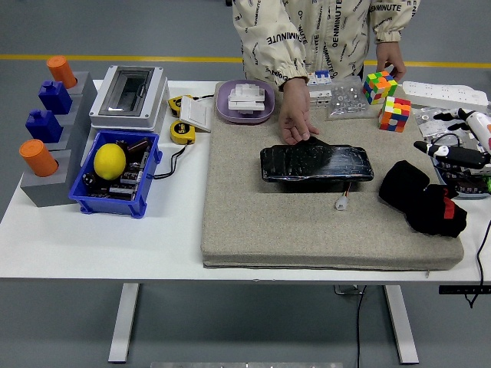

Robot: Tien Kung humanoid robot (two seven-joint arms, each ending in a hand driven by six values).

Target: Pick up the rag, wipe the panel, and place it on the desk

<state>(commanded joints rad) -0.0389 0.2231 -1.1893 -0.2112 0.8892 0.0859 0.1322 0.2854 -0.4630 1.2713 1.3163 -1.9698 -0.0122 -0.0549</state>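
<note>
A black glossy panel lies flat in the middle of a beige felt mat. To its right, a crumpled black rag with a red tag rests on the mat's right side. A person stands at the far side. One of the person's hands presses on the panel's top left edge, and the other hand is by a colour cube. Only the right robot arm shows in the head view.
A blue bin holding a lemon, a grey stand with orange and blue pegs and a grey switch box fill the left. A purple plate, a second cube, a power strip and tools line the back and right. A small white connector lies below the panel.
</note>
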